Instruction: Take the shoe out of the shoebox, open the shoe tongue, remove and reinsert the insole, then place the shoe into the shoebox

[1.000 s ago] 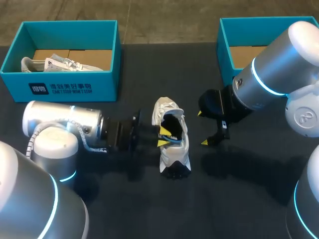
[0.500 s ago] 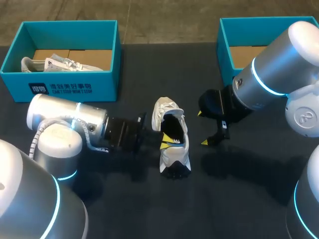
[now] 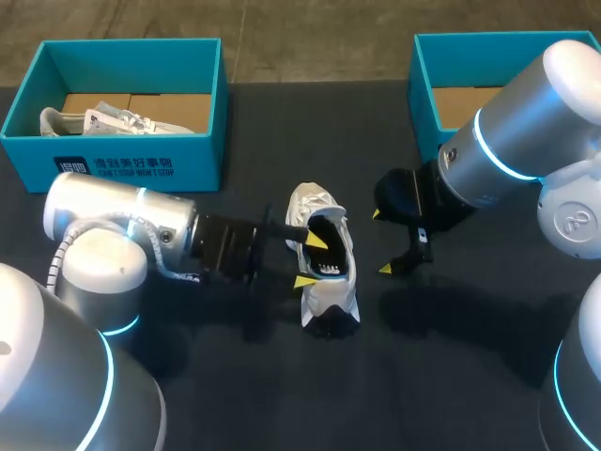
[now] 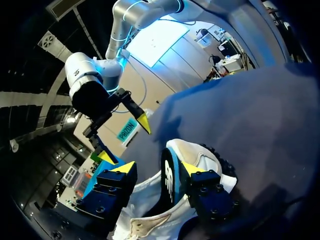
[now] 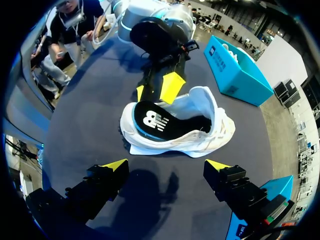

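Left pincer (image 3: pixel 311 262) gapes at the side rim of the shoe (image 3: pixel 336 291), right pincer (image 3: pixel 381 242) gapes too, table (image 3: pixel 423 329) showing between them

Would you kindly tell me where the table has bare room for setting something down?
Free: the dark table between the left shoebox and right shoebox, beyond the shoe; also the near strip in front of the shoe. Crowded: around the shoe, with the left gripper at its opening and the right gripper beside it.
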